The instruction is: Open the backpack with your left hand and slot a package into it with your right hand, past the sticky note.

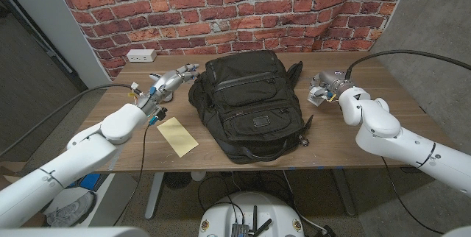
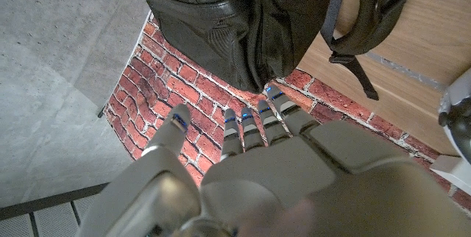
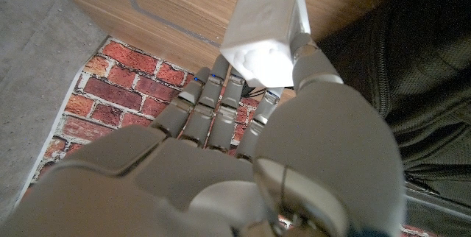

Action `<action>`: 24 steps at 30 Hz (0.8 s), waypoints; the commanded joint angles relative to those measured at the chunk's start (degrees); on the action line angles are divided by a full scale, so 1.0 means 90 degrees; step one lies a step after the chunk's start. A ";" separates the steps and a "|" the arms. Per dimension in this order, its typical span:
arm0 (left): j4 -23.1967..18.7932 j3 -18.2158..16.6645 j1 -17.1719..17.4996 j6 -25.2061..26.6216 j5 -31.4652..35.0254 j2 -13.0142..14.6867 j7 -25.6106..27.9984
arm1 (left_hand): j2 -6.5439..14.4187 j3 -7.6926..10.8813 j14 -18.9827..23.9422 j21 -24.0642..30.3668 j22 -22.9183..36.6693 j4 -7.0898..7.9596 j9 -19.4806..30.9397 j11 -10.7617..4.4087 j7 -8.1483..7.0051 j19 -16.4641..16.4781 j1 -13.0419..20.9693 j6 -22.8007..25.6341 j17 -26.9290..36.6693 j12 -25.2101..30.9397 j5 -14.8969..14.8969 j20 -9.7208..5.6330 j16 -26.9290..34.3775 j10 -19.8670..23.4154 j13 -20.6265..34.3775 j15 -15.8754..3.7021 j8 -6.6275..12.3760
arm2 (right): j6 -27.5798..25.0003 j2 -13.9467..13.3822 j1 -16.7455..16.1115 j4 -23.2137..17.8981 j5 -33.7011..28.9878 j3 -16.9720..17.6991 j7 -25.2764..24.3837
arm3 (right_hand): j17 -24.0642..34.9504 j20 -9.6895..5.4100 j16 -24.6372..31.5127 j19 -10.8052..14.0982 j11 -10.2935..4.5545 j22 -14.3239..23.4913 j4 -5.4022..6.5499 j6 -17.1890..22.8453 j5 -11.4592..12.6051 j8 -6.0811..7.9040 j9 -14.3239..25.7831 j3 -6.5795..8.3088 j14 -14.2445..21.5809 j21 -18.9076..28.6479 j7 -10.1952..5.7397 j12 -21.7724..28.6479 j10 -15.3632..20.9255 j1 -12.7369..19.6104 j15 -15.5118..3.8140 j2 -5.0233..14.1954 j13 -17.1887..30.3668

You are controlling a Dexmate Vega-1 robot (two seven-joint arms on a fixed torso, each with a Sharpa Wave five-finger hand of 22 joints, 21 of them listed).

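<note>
backpack [image 1: 250, 108]: lying flat mid-counter, black, looking zipped, top end toward the brick wall [image 1: 221, 9], carry handle at the near edge
left hand [image 1: 168, 82]: hovering just beside the backpack's upper left corner, fingers spread and reaching toward it, holding nothing; wrist view is showing fingertips [image 2: 276, 97] close to the bag's edge, contact unclear
right hand [image 1: 322, 87]: sitting beside the backpack's right side, pinching the package [image 3: 266, 34] between thumb and fingers
package: small pale block, looking light and fairly stiff, smooth faces so possibly slippery; pinch is sitting on its lower end, most of the block sticking out past the fingers
sticky note [image 1: 178, 135]: yellow, lying on the counter [image 1: 346, 138] left of the backpack, near the front edge, well apart from the package
handling, backpack: soft fabric, probably sagging and sliding when pulled; I'd be taking hold at the zipper pull or top flap near the left hand, and expecting the mouth to collapse unless held open
stage: looking like pre-opening, bag not yet open, package ready and waiting
</note>
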 commanded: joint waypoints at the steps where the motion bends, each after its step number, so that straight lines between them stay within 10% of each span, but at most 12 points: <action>1: -0.0302 -0.0127 0.0148 -0.0027 0.0508 0.0257 -0.0093 | 0.0004 0.0020 0.0112 -0.0012 0.0021 -0.0115 0.0010 -0.0040 -0.0064 0.0081 0.0126 0.0140 0.0006 0.0036 -0.0003 -0.0314 0.0002 0.0078 0.0016 -0.0117 0.0026 | -0.0054 -0.0035 -0.0064 -0.0068 -0.0004 0.0026 -0.0099 | 0.0004 -0.0593 -0.0042 0.0057 -0.1247 0.0010 0.0032 -0.0021 -0.0033 -0.0013 -0.0007 -0.0011 0.0053 -0.0039 -0.0005 0.0032 0.1286 0.0407 -0.1069 0.0310 0.0038; 24: -0.0514 -0.0282 0.0270 -0.0437 0.1824 0.0311 0.0062 | -0.0463 -0.0090 0.1215 0.0029 0.0021 -0.0372 0.0009 -0.0434 -0.0320 0.0911 0.1242 0.1432 0.0003 0.0083 0.0015 -0.0603 0.0043 0.1231 0.0011 -0.0676 0.0090 | -0.0132 0.0152 -0.0033 0.0052 -0.0101 -0.0063 -0.0279 | -0.0018 -0.0577 -0.0104 0.0066 -0.1249 0.0011 0.0058 -0.0087 -0.0084 -0.0107 -0.0040 -0.0056 0.0084 -0.0046 -0.0004 -0.0011 0.1303 0.0400 -0.1072 0.0318 0.0058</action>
